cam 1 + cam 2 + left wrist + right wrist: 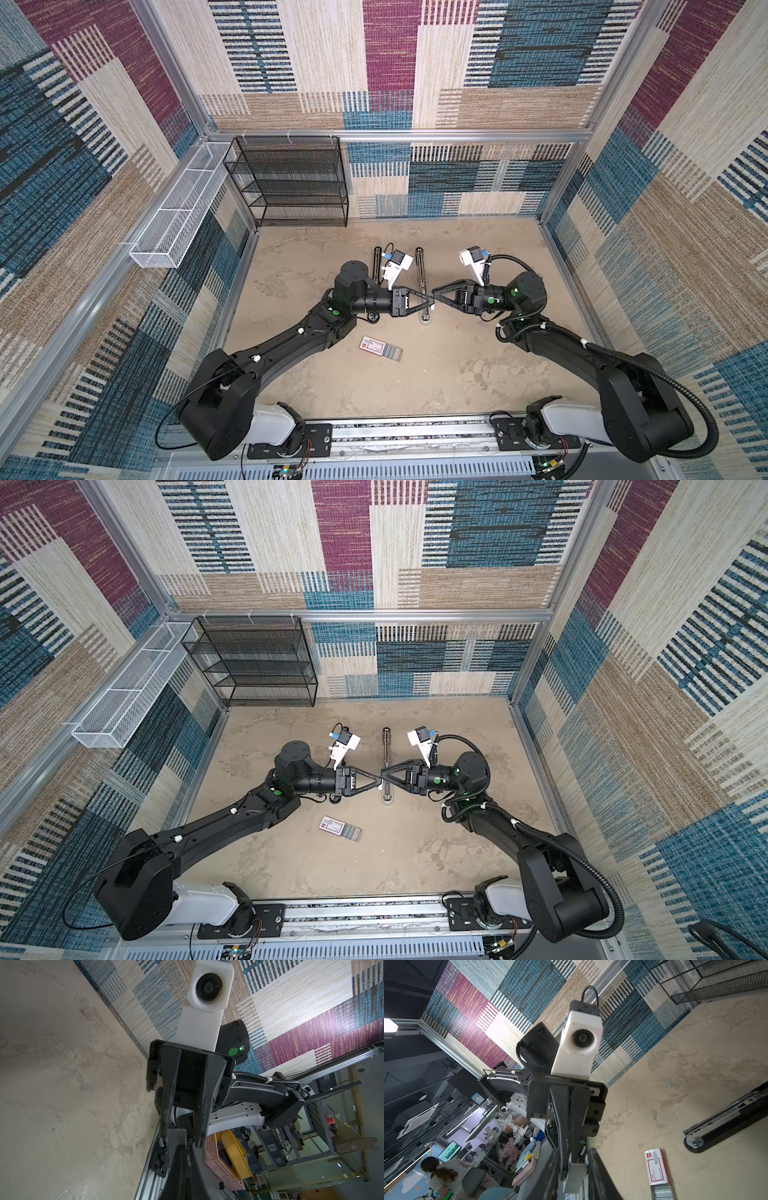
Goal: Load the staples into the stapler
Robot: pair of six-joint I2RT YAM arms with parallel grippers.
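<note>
Progress: stapler [421,270] lies open, not yet loaded | my left gripper [430,305] pinches one staple strip [574,1176] above it | my right gripper [436,294] stands apart around that strip | box of staples [380,347] sits on the table, nearer my base.

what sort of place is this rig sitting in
Probably a robot test cell inside a lab or office. A left arm and a right arm share a rail inside aluminium framing with carpet-patterned walls. Beyond sits a person near a monitor.
</note>
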